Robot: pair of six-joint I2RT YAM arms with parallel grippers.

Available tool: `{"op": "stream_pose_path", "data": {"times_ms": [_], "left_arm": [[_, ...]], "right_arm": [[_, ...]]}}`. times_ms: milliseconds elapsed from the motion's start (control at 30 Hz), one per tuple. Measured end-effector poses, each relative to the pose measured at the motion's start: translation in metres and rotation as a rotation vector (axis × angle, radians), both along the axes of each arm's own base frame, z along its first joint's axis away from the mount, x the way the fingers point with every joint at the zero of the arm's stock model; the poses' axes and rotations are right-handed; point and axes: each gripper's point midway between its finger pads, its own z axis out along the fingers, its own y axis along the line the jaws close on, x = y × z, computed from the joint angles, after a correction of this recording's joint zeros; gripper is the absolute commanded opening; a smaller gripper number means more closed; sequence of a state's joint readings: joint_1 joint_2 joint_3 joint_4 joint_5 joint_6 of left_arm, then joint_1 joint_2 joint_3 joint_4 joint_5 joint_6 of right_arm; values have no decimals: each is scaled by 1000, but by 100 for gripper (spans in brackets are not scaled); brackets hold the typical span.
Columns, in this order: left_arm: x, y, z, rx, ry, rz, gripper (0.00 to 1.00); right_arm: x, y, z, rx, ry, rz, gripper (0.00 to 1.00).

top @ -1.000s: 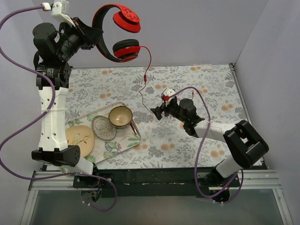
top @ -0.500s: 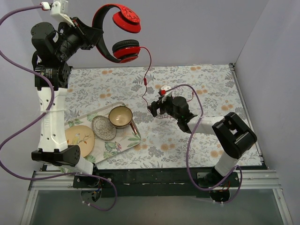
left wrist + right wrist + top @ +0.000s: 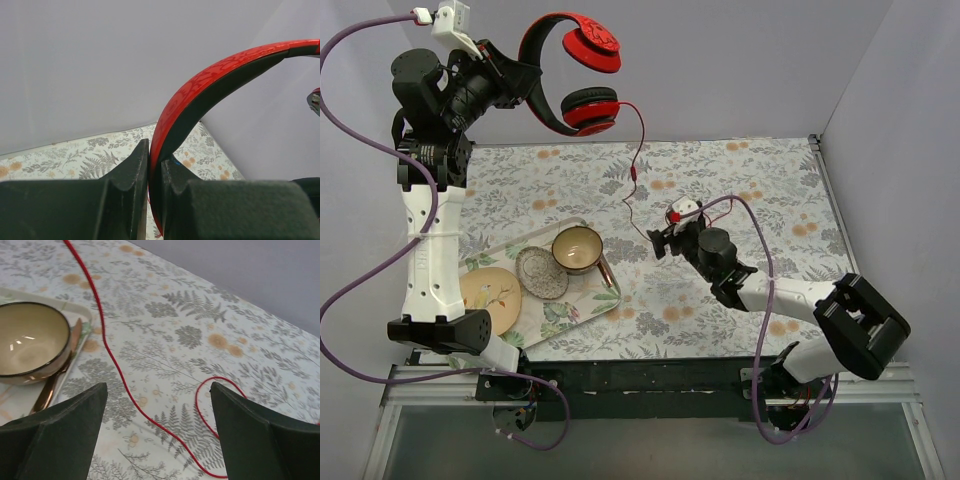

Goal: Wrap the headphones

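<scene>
The red headphones hang high at the back left, held by the headband. My left gripper is shut on the headband, which passes between its fingers in the left wrist view. The thin red cable drops from the lower ear cup to the cloth and runs toward my right gripper. My right gripper is open and low over the cloth; the cable hangs above the cloth between its spread fingers, touching neither.
A floral tray at the front left holds a tan bowl, a grey saucer, a yellow plate and a spoon. The bowl and tray edge lie just left of my right gripper. Walls stand behind and to the right.
My right arm moved a little: its gripper went left and toward the back, then returned nearer, and now sits open around the cable. The left arm and headphones have barely moved.
</scene>
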State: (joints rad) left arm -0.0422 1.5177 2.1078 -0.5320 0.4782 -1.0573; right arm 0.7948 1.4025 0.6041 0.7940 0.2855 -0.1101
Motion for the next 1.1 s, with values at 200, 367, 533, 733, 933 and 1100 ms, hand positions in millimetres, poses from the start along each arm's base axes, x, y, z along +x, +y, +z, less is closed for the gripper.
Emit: {"op": "stream_pose_path", "data": {"times_ms": [200, 367, 533, 733, 933, 1100], "left_arm": [[1, 1, 0, 1, 0, 6, 0], [1, 1, -1, 1, 1, 7, 0], [2, 1, -5, 0, 11, 6, 0], [11, 0, -23, -28, 66, 6, 0], [44, 1, -61, -79, 178, 40, 0], [84, -12, -116, -156, 359, -17, 0]], "right_arm": [[-11, 44, -17, -6, 31, 201, 92], [0, 83, -25, 16, 73, 298, 83], [7, 105, -34, 53, 133, 335, 7], [4, 114, -50, 28, 251, 329, 1], [-41, 117, -83, -199, 381, 325, 1], [-78, 99, -111, -371, 463, 290, 1]]}}
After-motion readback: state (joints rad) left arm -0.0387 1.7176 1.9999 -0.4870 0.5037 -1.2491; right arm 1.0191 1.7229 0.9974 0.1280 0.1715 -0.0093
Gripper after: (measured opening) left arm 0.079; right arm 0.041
